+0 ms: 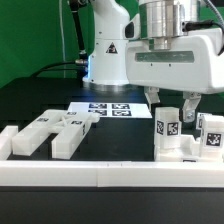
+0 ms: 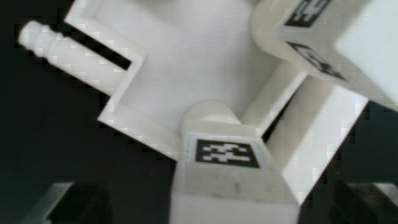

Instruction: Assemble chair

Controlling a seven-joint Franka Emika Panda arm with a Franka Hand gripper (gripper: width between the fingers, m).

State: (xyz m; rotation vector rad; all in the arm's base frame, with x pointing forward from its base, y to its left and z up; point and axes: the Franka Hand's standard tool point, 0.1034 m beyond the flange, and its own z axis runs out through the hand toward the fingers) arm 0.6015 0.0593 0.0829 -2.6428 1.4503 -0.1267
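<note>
The partly built chair point(image 1: 185, 140) stands at the exterior view's right, near the front rail. It is a group of chunky white pieces with black-and-white tags. My gripper point(image 1: 172, 101) hangs just above it, one finger on each side of an upright tagged piece point(image 1: 167, 125). In the wrist view that tagged piece point(image 2: 226, 150) runs up between my fingertips point(image 2: 50, 203), with dark gaps on both sides, so the gripper point(image 2: 214, 208) is open and holds nothing. Behind it lie a broad white panel point(image 2: 151, 85) and a ridged white peg point(image 2: 63, 45).
Several loose white chair pieces point(image 1: 45, 132) lie at the exterior view's left. The marker board point(image 1: 100, 108) lies flat behind them at the table's middle. A white rail point(image 1: 110, 172) borders the table's front. The arm's base point(image 1: 108, 55) stands at the back.
</note>
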